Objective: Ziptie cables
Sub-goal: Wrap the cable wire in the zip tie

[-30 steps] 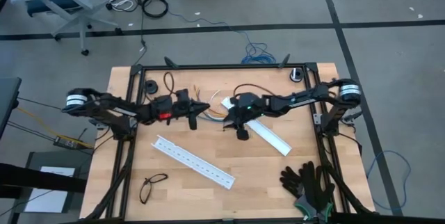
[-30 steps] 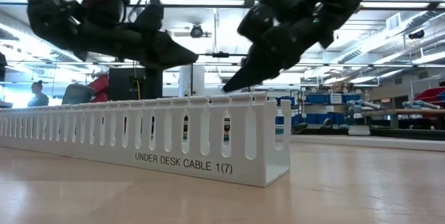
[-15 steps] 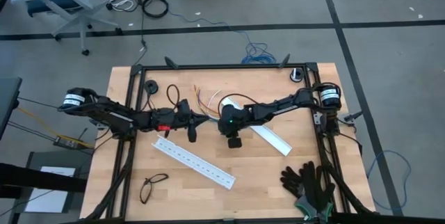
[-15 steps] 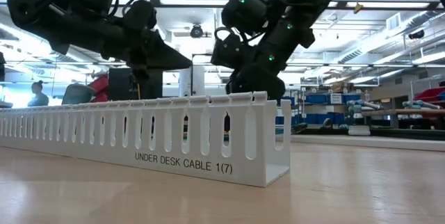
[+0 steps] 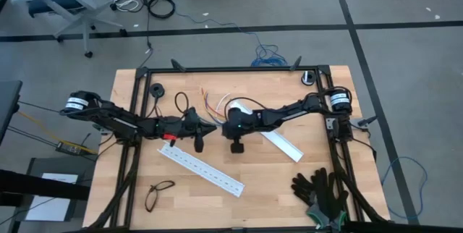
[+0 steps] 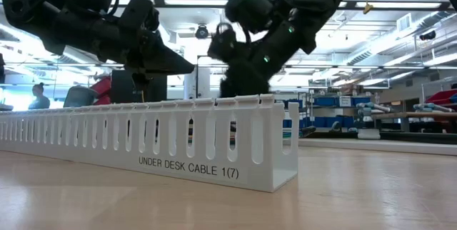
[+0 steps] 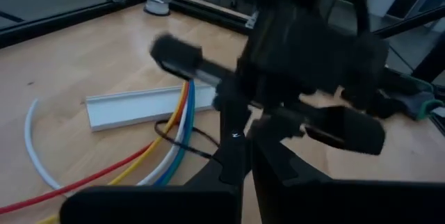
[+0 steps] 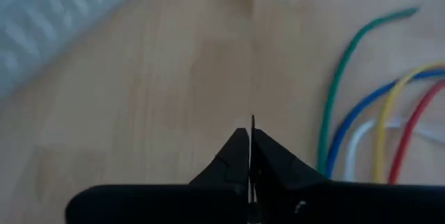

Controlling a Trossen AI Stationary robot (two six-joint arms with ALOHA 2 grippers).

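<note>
Both sets of jaws pinched fully together, nothing caught in either as far as can be seen. Left gripper (image 5: 210,128) sitting just left of centre in the overhead shot, tips aimed right; right gripper (image 5: 221,126) butted up close against it from the right, tips aimed left, the two nearly nose to nose mid-table. Can't tell from above whether the tips actually touch.

Going left to right in the overhead frame: glasses (image 5: 158,193) near the lower left of the table (image 5: 275,175), then a long white perforated rail (image 5: 201,168) running diagonally below the left gripper. Cables (image 5: 214,103) fanned out just above the two grippers, upper centre of the tabletop, loose on the wood and not held. Second white rail (image 5: 280,142) angled down to the right under the right arm. Black gloves (image 5: 320,190) in the lower right corner.

Left wrist view: own fingers (image 7: 236,165) closed to a point, cables (image 7: 177,130) in red, orange, white and blue curving past on the left, a short white rail (image 7: 142,106) behind them, the other arm's dark body filling the upper right.

Right wrist view: fingers (image 8: 240,151) shut tight at bottom centre over bare wood, cables (image 8: 361,123) green, blue, yellow, white and red off at the right edge, well apart from the tips.

Low view: rail (image 6: 153,144) labelled UNDER DESK CABLE across the foreground, both arms hanging above it.
</note>
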